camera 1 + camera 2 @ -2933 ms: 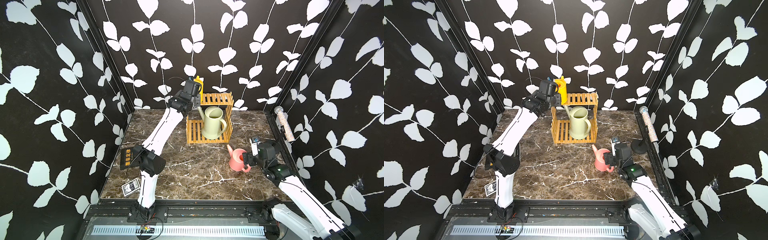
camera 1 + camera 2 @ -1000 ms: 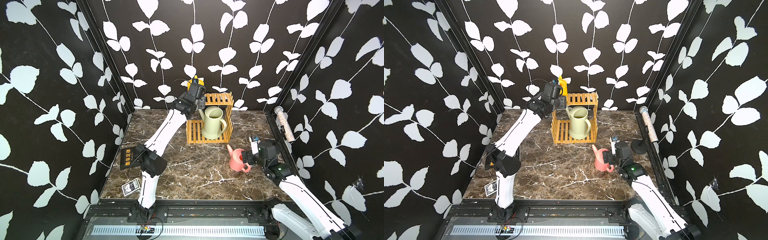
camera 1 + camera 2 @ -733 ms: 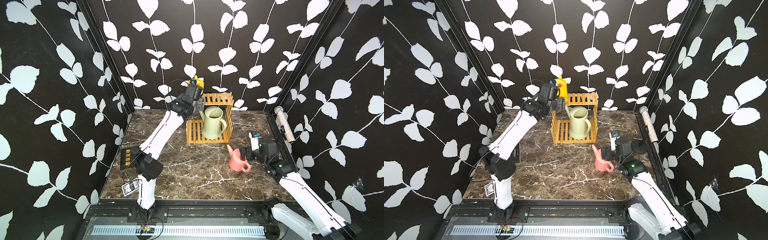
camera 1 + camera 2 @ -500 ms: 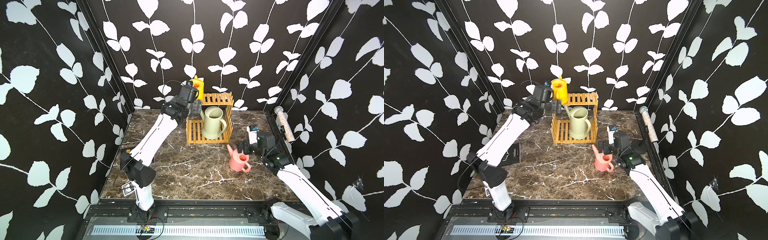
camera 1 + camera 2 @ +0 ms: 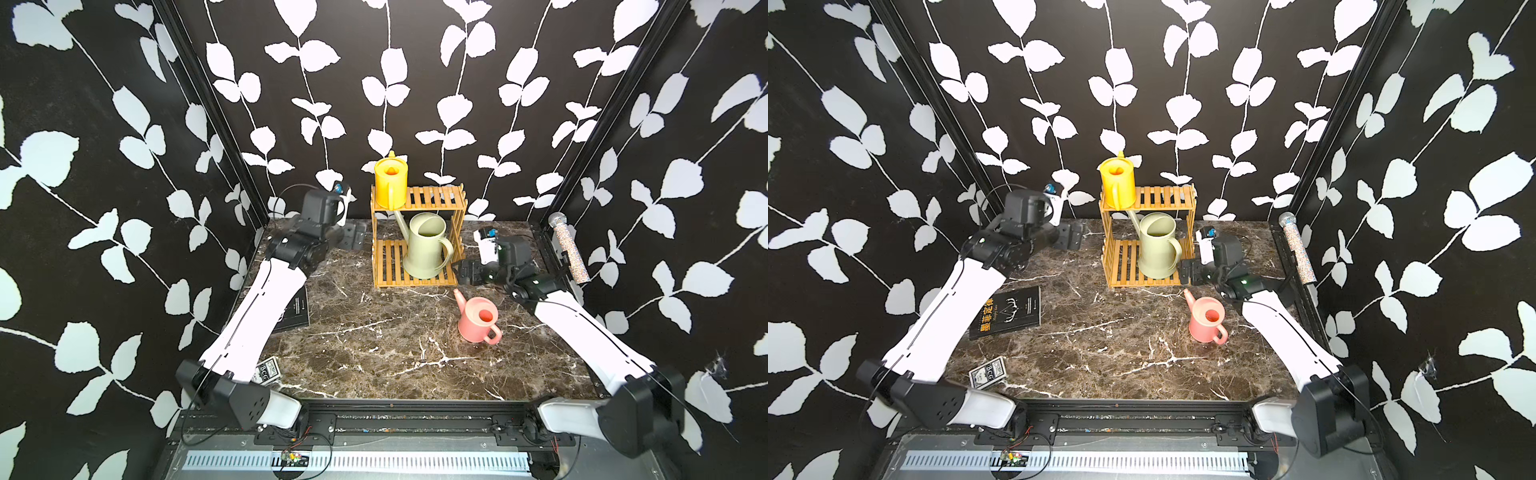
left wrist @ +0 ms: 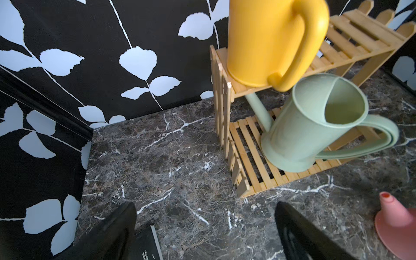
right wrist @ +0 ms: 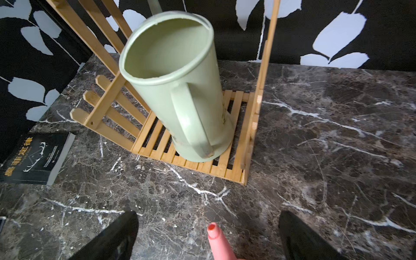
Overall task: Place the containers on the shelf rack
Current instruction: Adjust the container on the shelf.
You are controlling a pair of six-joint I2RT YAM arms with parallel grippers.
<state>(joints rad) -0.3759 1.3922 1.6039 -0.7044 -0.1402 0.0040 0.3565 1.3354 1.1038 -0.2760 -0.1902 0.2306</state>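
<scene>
Yellow "墨菲定律" marks the black book (image 5: 1011, 309); left gripper (image 5: 1071, 239) and right gripper (image 5: 1188, 271) gape empty.

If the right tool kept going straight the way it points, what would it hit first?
Probably the green can, handle first, on the rack's lower tier. The pink spout looks to sit below that line, but depth is unclear.

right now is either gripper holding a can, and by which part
Nothing is held: the left gripper and the right gripper are both open and empty.
</scene>
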